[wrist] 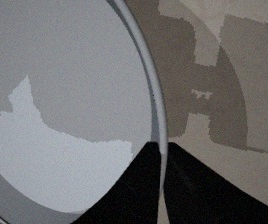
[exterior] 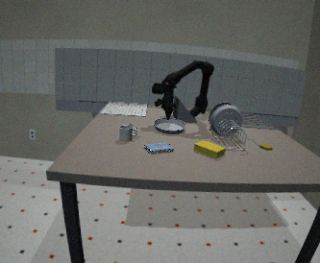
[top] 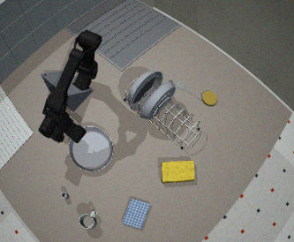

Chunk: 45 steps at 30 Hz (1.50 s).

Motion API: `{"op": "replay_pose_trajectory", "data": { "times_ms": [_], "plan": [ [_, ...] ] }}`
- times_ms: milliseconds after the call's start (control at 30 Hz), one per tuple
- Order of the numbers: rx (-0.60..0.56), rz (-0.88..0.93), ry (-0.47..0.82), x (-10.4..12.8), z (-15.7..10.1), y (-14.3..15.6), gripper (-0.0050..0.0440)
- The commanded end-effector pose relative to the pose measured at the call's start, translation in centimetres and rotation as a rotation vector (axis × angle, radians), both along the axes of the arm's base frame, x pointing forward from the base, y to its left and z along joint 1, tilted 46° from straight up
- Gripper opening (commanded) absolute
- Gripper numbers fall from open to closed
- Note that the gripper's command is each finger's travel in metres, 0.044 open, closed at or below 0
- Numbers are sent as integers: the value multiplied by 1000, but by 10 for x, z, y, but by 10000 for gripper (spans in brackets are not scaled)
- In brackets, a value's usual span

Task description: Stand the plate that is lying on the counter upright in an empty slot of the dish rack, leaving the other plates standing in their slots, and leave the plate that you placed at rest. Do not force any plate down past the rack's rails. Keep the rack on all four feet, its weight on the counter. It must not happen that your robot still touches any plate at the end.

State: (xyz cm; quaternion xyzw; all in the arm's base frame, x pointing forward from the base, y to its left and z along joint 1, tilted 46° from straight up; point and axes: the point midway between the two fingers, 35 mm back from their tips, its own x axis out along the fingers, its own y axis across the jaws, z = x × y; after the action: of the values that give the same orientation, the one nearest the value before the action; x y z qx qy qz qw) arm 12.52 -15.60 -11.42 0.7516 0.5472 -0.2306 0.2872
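On the counter point(top: 215, 177) point(exterior: 191, 173), the plate point(top: 91, 149) point(exterior: 170, 126) point(wrist: 85, 60) lies between the arm's base point(top: 84, 94) point(exterior: 185, 114) and the mug point(top: 87, 221) point(exterior: 126, 132), while two other plates stand in the dish rack point(top: 182, 148) point(exterior: 231, 150), with the sponge point(top: 177, 170) point(exterior: 209, 149) near the rack and the cloth point(top: 137, 213) point(exterior: 159, 148) between sponge and mug.

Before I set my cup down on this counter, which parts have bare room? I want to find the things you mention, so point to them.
Bare patches: between the yellow sponge point(top: 177, 171) point(exterior: 209, 149) and blue-checked cloth point(top: 137, 213) point(exterior: 159, 148); also right of the sponge. Crowded: around the plate rim, under the gripper point(top: 80, 138) point(exterior: 168, 118) point(wrist: 159, 152).
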Motion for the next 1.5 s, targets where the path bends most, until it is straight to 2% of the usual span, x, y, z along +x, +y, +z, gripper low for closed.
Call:
{"op": "replay_pose_trajectory", "data": {
  "times_ms": [0, 1467],
  "plan": [
    [-9, 21, 15, 3, 3, -6, 0],
    [-4, 188, 172, 23, 25, -29, 0]
  ]
}}
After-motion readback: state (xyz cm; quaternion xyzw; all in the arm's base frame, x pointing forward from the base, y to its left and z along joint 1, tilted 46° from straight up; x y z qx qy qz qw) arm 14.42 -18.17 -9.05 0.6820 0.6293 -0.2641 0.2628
